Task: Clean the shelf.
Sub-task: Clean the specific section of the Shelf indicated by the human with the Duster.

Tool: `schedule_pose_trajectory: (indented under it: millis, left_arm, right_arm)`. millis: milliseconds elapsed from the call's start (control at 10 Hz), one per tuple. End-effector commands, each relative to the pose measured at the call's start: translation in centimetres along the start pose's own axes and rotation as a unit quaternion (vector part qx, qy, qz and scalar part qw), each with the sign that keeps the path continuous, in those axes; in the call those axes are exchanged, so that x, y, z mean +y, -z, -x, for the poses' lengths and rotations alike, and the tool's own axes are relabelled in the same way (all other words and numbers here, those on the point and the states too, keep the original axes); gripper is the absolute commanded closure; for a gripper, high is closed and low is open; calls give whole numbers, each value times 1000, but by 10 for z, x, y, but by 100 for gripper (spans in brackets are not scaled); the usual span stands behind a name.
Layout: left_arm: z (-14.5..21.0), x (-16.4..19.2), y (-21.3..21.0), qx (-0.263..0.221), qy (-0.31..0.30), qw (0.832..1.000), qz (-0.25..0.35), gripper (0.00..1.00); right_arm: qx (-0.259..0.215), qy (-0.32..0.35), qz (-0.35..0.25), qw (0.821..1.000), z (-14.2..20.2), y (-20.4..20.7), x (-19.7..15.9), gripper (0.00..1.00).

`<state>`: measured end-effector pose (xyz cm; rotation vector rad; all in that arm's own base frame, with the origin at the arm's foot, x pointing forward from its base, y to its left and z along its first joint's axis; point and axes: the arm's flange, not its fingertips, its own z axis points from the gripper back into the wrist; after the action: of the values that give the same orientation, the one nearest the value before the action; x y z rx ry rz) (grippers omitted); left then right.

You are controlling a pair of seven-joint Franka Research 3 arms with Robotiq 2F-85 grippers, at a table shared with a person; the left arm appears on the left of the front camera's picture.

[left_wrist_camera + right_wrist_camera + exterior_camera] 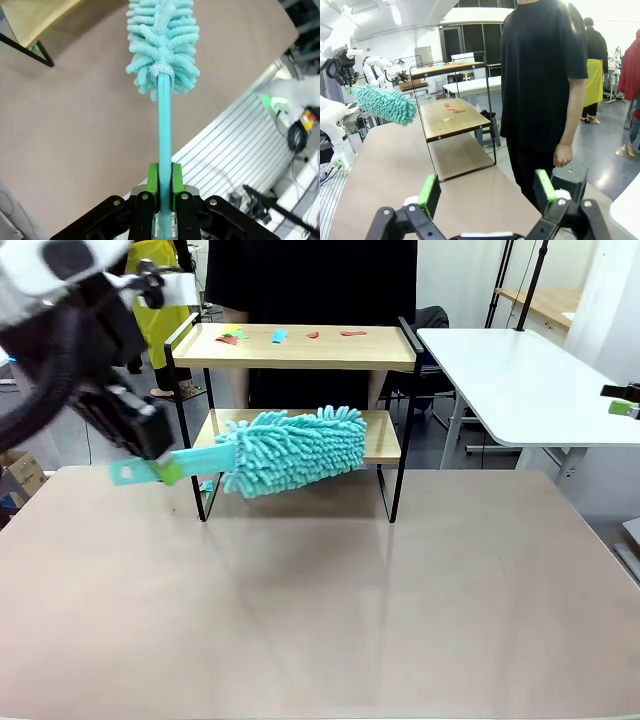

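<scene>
The shelf (300, 348) stands upright at the far middle of the desk (320, 630), its long axis running left to right and its open front facing the robot. A person (310, 280) in black stands just behind it. Small coloured scraps (280, 336) lie on the top board, and in the right wrist view red scraps (452, 107) lie on the lower board.

The left fingers (168, 472) are pinched tight on the thin handle of a teal duster (295, 450). The left wrist view shows both green pads (153, 180) pressed flat against the handle (164, 125). The duster's long axis lies almost level, handle to the left and fluffy head to the right, tilted slightly up. It is held in the air above the desk, across the front of the lower board. Whether the head touches that board or the frame cannot be told. From the right wrist view its tip (407, 111) sits just beside the shelf's near post.

The right fingers (429, 195) are spread wide and hold nothing, off at the desk's right side, pointing along the shelf's length.
</scene>
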<state>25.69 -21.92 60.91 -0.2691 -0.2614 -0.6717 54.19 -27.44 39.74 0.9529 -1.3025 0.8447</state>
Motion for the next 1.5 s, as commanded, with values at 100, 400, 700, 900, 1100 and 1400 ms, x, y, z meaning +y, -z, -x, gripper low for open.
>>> schedule_pose_trajectory:
  millis: [100, 400, 700, 900, 1100, 1400]
  left_arm:
    - [-44, -14, 18, -32, -38, 999, -5, 87]
    - [-43, -15, 25, -23, -34, 999, -4, 87]
    - [-52, -14, 32, -26, -36, 999, 0, 87]
    - [-63, -49, 49, -61, -71, 995, -45, 87]
    - [-76, -58, 72, -96, -99, 990, -36, 87]
    - [-97, -64, 98, -116, -147, 981, -57, 87]
  right_arm:
    - [-1, -3, -1, 1000, -4, 2, 0, 0]
    - [-1, -3, -1, 1000, -4, 2, 0, 0]
    - [-1, -3, -1, 1000, -4, 2, 0, 0]
    - [-1, -3, -1, 1000, -4, 2, 0, 0]
    - [-1, -3, -1, 1000, -4, 2, 0, 0]
    - [-1, -3, -1, 1000, -4, 2, 0, 0]
